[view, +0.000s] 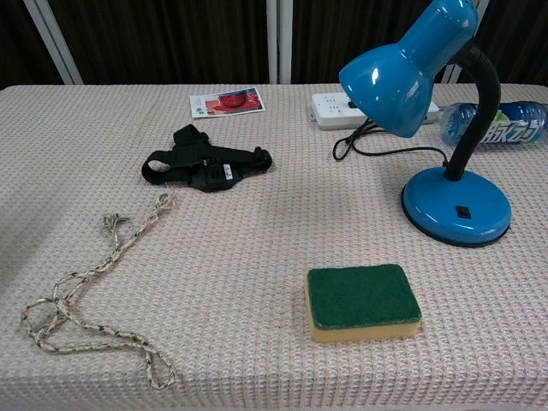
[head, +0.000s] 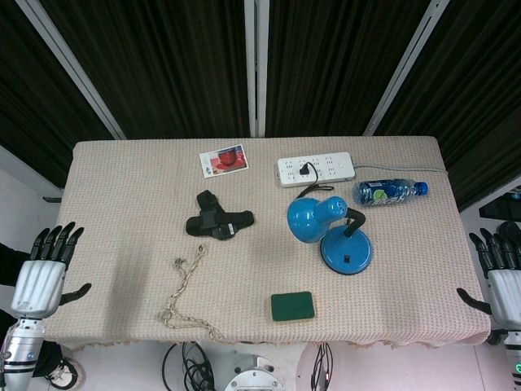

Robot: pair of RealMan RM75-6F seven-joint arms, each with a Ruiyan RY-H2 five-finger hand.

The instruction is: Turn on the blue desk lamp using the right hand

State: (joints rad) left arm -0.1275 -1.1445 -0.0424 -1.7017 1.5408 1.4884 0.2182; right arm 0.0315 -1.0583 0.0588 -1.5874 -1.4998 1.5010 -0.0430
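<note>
Right hand (head: pixel 503 275) hangs off the table's (head: pixel 122 187) right edge, fingers spread and empty, left hand (head: pixel 41 273) likewise off the left edge, blue desk lamp (head: pixel 330 232) untouched.

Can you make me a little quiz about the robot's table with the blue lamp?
1. True or false: the right hand is touching the blue desk lamp.
2. What lies nearest the table's front edge? A) sponge B) water bottle C) photo card
3. Fill in: the lamp's black cord runs back to the white ____.

Key:
1. False. It hangs off the table's right edge, holding nothing, like the left hand on the other side.
2. A
3. power strip
</note>
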